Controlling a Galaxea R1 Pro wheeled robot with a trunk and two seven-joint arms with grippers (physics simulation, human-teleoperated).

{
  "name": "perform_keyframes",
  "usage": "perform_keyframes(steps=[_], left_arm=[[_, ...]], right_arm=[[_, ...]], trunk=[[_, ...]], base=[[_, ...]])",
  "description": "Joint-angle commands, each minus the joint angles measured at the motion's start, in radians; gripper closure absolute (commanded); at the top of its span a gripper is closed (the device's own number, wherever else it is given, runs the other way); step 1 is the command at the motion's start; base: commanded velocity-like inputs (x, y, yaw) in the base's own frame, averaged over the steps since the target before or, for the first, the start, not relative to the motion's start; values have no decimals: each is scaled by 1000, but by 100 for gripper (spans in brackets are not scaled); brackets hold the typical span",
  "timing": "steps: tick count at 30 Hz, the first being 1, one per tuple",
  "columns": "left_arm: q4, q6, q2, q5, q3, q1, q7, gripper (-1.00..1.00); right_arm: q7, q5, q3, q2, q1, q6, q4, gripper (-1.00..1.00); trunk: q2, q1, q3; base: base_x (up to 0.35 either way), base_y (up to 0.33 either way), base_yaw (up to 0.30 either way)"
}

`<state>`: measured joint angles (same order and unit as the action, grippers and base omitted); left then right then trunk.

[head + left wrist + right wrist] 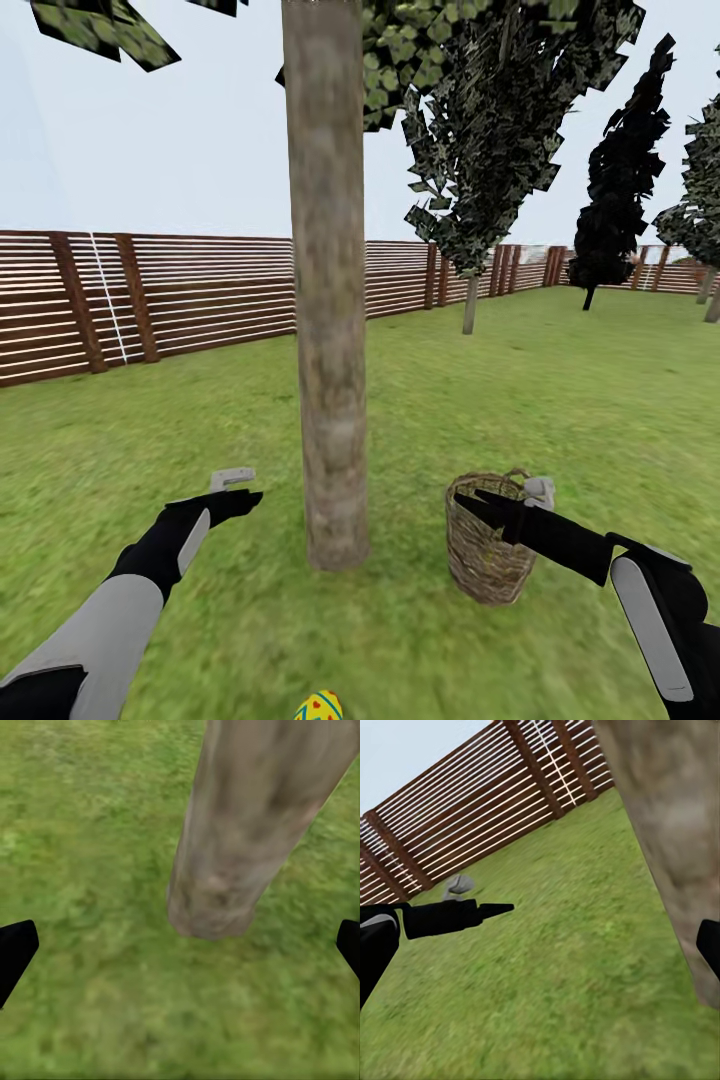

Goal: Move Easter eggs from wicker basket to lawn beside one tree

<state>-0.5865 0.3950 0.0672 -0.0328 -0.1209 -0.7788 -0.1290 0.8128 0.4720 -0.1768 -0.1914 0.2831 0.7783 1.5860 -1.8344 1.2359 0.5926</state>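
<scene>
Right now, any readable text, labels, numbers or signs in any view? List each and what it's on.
None. The Easter egg at the head view's bottom edge carries only painted red and blue marks, no letters. The tree, wicker basket, fence and both arms bear no writing.

A brown fence of horizontal wooden slats on darker upright posts rings a wide, mottled green lawn under a pale, hazy blue-white sky. Beyond the open grass, a thin-trunked tree with low, blocky dark-green foliage stands before the fence, with a black-looking conifer farther off near the far corner and another leafy tree at the edge of the head view. Flat, even daylight falls across the yard.
</scene>
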Motion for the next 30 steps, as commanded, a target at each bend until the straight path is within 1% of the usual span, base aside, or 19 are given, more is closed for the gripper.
perform_keyframes(steps=[1, 30], left_arm=[[-1, 7, -1, -3, -3, 0, -2, -100], [-1, 7, -2, -4, 1, 0, 5, -100]], right_arm=[[2, 3, -1, 0, 1, 6, 0, -100], [1, 3, 5, 3, 1, 8, 0, -100]], trunk=[[7, -4, -2], [210, -115, -93]], base=[[0, 0, 0], [0, 0, 0]])
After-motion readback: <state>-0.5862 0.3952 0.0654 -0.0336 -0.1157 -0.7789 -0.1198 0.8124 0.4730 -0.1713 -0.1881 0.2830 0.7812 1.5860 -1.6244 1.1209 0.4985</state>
